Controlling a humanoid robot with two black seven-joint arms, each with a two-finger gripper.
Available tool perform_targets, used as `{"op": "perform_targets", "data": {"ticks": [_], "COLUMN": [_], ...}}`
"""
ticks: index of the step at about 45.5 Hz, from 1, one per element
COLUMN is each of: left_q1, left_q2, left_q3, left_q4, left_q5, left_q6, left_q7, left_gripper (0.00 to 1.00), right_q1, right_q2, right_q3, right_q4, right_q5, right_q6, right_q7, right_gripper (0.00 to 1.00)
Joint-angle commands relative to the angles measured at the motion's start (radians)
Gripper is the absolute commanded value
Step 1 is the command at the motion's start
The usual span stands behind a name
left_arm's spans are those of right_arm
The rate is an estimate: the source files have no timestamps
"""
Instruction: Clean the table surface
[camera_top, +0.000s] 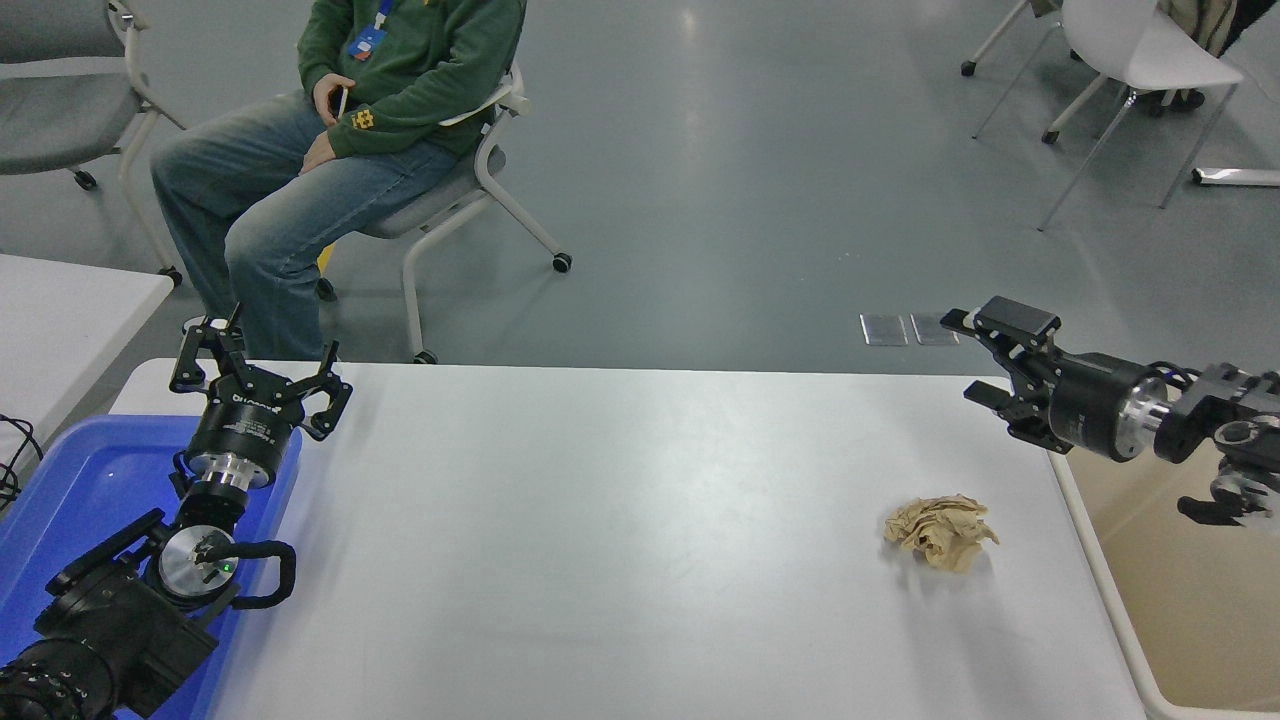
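Note:
The white table surface (620, 520) fills the lower half of the view. A crumpled brown paper ball (940, 530) lies on it near the right side. My right gripper (965, 355) is open and empty, held above the table's far right corner, pointing left, well above and behind the paper. My left gripper (258, 372) is open and empty, parked at the lower left over the blue tray.
A blue tray (70, 490) sits at the table's left end under the left arm. A beige bin (1190, 590) stands beside the table's right edge. A person (340, 130) sits on a chair beyond the far side. A smaller white table (60, 320) is at left.

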Motion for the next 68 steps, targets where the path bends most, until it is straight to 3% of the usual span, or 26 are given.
{"op": "perform_targets", "data": {"ticks": [1, 10, 15, 24, 41, 68], "left_q1": [0.0, 0.0, 0.0, 0.0, 0.0, 0.0], "left_q2": [0.0, 0.0, 0.0, 0.0, 0.0, 0.0], "left_q3": [0.0, 0.0, 0.0, 0.0, 0.0, 0.0], "left_q4": [0.0, 0.0, 0.0, 0.0, 0.0, 0.0], "left_q5": [-0.001, 0.0, 0.0, 0.0, 0.0, 0.0], "left_q6": [-0.001, -0.001, -0.001, -0.001, -0.001, -0.001], "left_q7": [0.0, 0.0, 0.0, 0.0, 0.0, 0.0], "left_gripper": [1.0, 1.0, 1.0, 1.0, 1.0, 1.0], "right_q1": [0.081, 0.073, 0.067, 0.033, -0.002, -0.063], "right_q2": [0.002, 0.07, 0.098, 0.16, 0.225, 0.394], "right_q3": [-0.103, -0.097, -0.095, -0.106, -0.111, -0.095], "right_q4": [0.056, 0.059, 0.058, 0.04, -0.049, -0.286], "right_q5": [-0.034, -0.019, -0.009, 0.107, 0.106, 0.11], "right_q6": [0.021, 0.023, 0.023, 0.02, 0.008, 0.012], "right_q7": [-0.193, -0.378, -0.425, -0.46, -0.517, -0.518], "right_gripper": [0.98, 0.98, 0.98, 0.98, 0.98, 0.97]}}
